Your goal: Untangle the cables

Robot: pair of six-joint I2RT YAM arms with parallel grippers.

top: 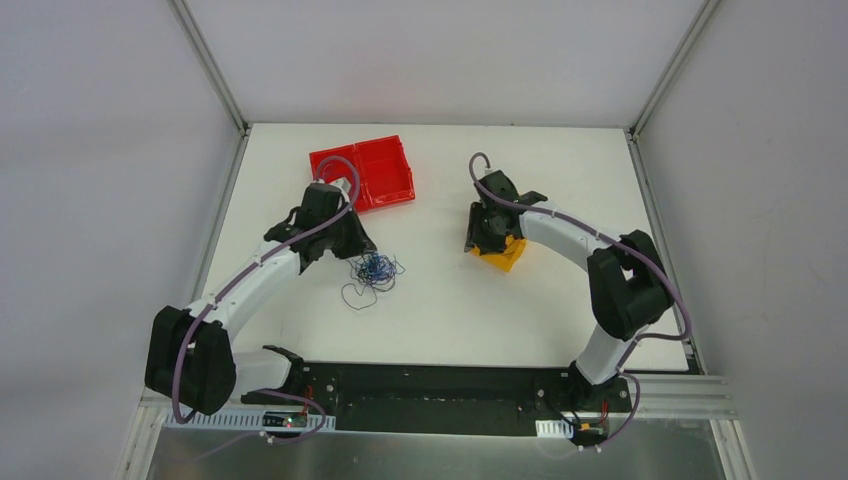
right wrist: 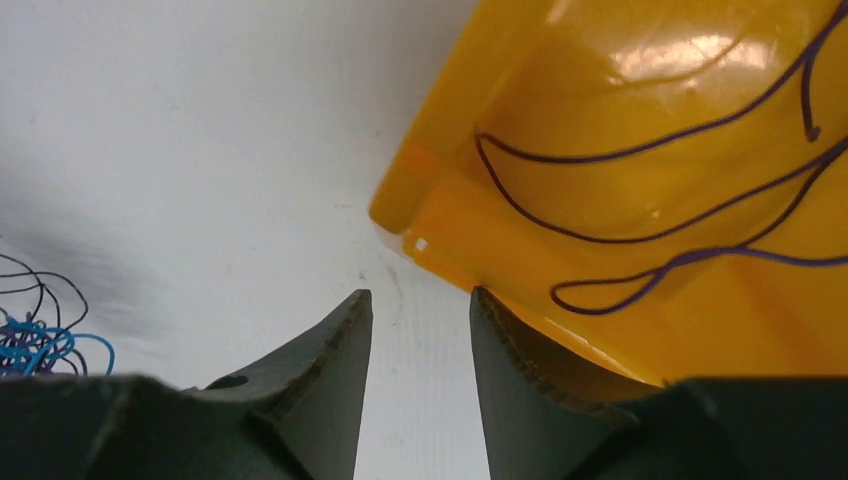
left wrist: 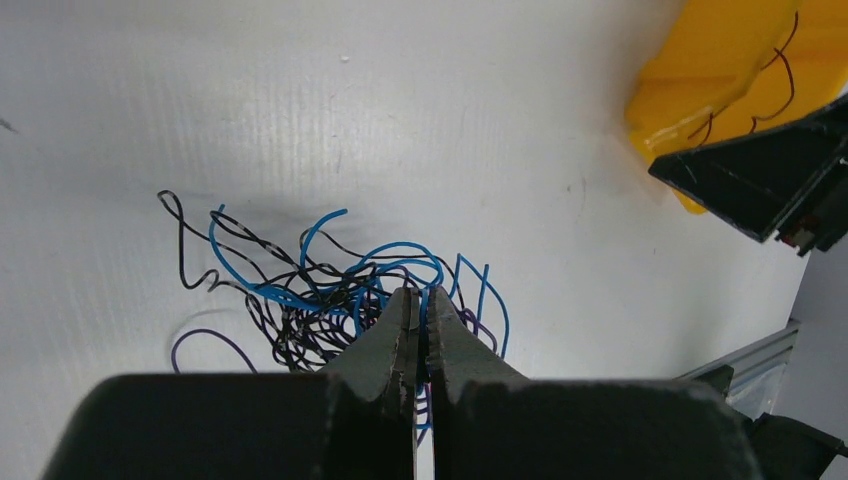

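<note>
A small knotted bundle of thin blue, black and dark purple cables [top: 374, 270] lies on the white table in front of my left gripper [top: 352, 247]. In the left wrist view the bundle [left wrist: 330, 285] sits right at my left gripper [left wrist: 421, 297], whose jaws are shut on a blue cable [left wrist: 424, 305] running between them. My right gripper [right wrist: 420, 296] is open and empty, over the table beside the near corner of a yellow bin [right wrist: 640, 180]. A thin dark purple cable [right wrist: 660, 160] lies inside that bin. The bundle's edge shows at the far left of the right wrist view [right wrist: 40, 335].
A red two-compartment tray [top: 365, 172] stands behind the left arm. The yellow bin [top: 503, 253] sits under the right wrist. Grey walls close in the table on three sides; a black rail [top: 430, 385] runs along the near edge.
</note>
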